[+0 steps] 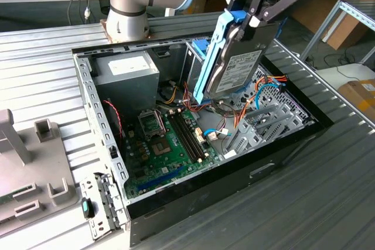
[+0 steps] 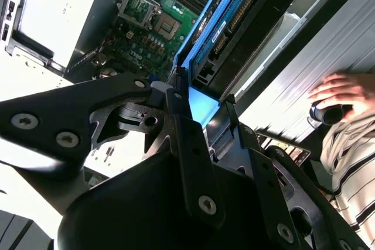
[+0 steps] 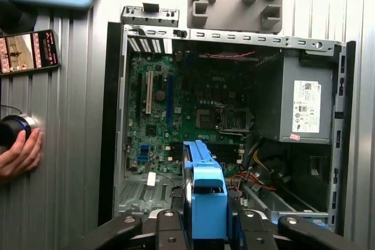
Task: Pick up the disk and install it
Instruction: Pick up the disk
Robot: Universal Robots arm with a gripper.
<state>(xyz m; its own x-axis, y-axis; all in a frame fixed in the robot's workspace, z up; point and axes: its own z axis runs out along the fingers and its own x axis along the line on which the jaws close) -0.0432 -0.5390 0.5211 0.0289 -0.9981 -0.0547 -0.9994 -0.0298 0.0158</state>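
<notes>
The disk [image 1: 237, 65], a grey metal drive with a white label in a blue plastic carrier, hangs tilted above the open computer case [image 1: 94, 103], over its drive bay side [image 1: 266, 118]. My gripper [image 1: 249, 19] is shut on the disk's upper end, black fingers on either side of the carrier. In the first wrist view the blue carrier [image 3: 205, 191] stands edge-on between my gripper's [image 3: 205, 229] fingers, above the motherboard [image 3: 176, 109]. The second wrist view shows the disk [image 2: 220, 45] held by the gripper [image 2: 202, 95], connector edge facing up toward the camera.
A grey power supply [image 1: 126, 71] fills the case's far corner and loose cables [image 1: 258, 95] lie below the disk. A grey fixture [image 1: 29, 168] sits at the exterior view's left. A person's hand [image 3: 17, 153] and a phone [image 3: 29, 51] rest beside the case.
</notes>
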